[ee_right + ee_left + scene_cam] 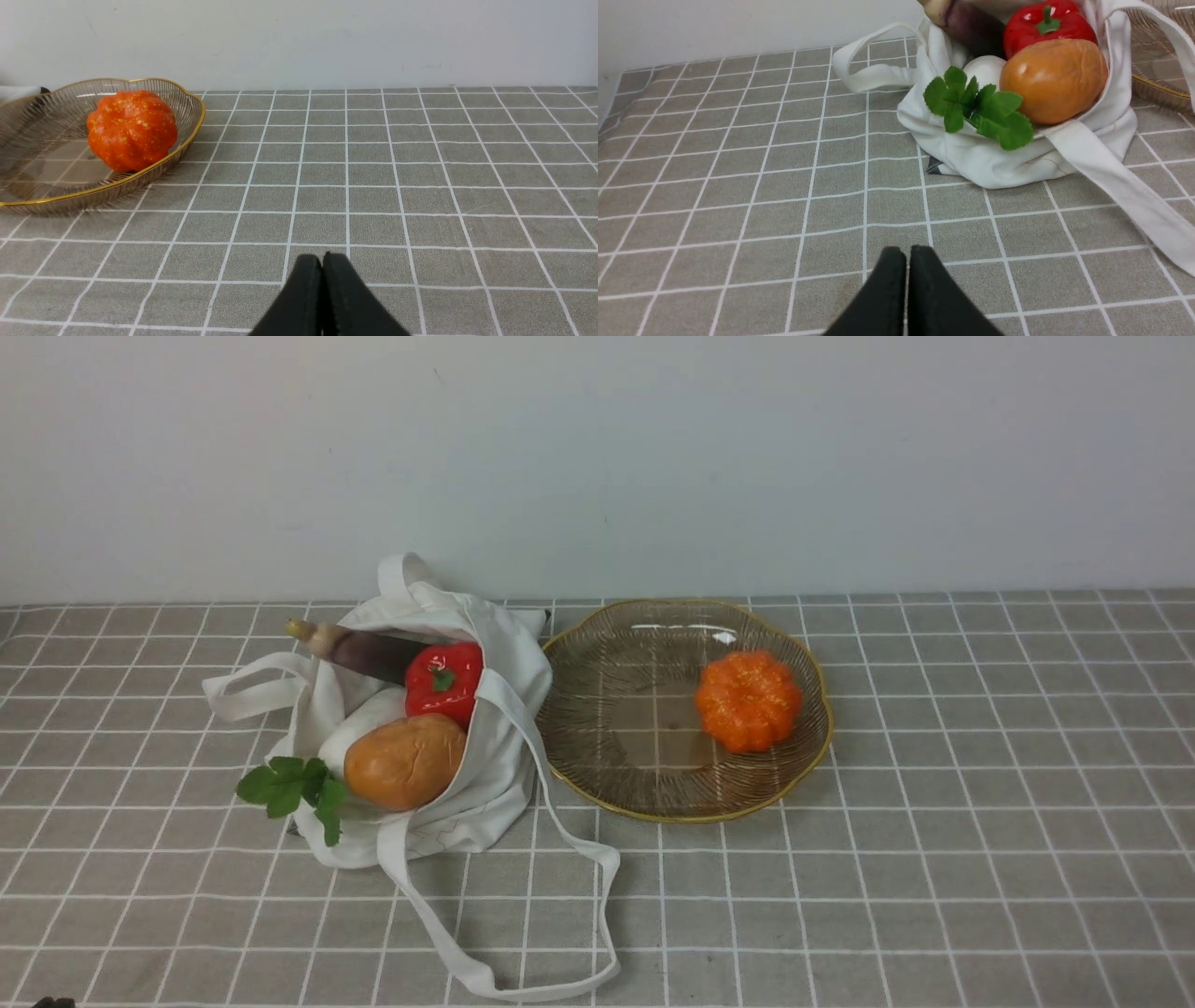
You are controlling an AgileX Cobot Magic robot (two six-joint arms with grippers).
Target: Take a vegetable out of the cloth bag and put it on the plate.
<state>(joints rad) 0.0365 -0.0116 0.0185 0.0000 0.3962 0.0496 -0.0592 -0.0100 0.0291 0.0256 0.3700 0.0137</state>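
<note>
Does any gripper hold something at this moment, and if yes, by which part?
Nothing is held. The left gripper and the right gripper are both shut on nothing, above bare tablecloth.

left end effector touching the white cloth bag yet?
Apart. The left wrist view shows the left end effector shut, with bare grey checked tablecloth between its tips and the white cloth bag.
</note>
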